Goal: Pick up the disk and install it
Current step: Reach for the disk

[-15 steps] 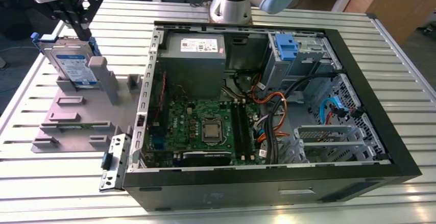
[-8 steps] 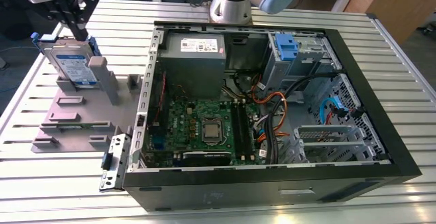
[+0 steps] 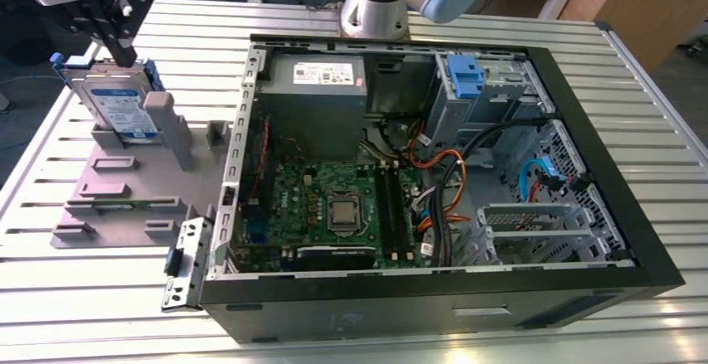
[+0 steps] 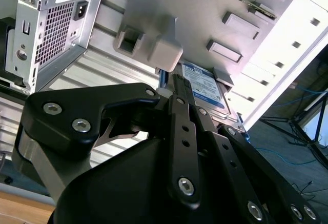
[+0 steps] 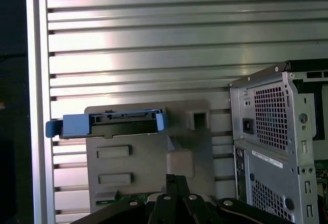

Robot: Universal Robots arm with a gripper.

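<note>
Gripper: the black gripper [image 3: 119, 45] hangs at the far left of the exterior view, directly above the disk, with its tips at the disk's upper edge. The jaws are shut, but not clenched on the disk; in the second wrist view the black links [image 4: 187, 131] cover part of the disk.

Disk: the flat silver-grey metal hard drive with white-and-blue label and blue plastic rails [image 3: 119, 107] stands on its edge in the grey plastic stand with upright posts [image 3: 128, 186], at the stand's far end. It leans against one grey post [image 3: 166, 119].

Table: the stand rests on the ribbed aluminium table [image 3: 99, 298], just beside the left wall of the case.

Case: the open black computer case [image 3: 443, 173] lies on its side to the right, with the green motherboard [image 3: 332, 206] in the middle and the blue-fronted drive bay [image 3: 470, 78] at the far right corner.

Step in hand: by my judgement, the pick-up; the disk is not yet lifted.

What the move calls for: a firm, square hold on the disk's edges and a straight pull upward, so the rails do not catch on the posts.
</note>
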